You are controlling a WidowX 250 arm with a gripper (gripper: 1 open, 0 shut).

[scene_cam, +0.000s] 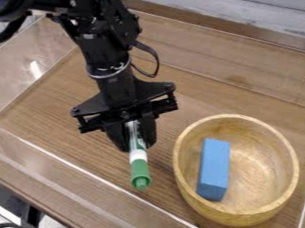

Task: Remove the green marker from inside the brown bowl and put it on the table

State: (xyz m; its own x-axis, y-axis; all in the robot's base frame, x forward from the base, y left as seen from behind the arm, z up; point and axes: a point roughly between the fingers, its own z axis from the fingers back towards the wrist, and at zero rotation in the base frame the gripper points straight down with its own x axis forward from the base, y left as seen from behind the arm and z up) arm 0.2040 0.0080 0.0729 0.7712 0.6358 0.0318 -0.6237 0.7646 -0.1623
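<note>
The green marker [138, 161], a slim white pen with a green end, hangs low over the table [55, 114] to the left of the brown bowl [272, 200], outside it. My gripper [130, 134] points straight down and is shut on the marker's upper end. The marker slants down toward the front, its green tip close to the wood; whether it touches I cannot tell. The black arm rises from the gripper toward the upper left.
A blue rectangular block [213, 168] lies inside the bowl. Clear acrylic walls [25, 162] border the table on the left and front. The bowl sits near the front right corner.
</note>
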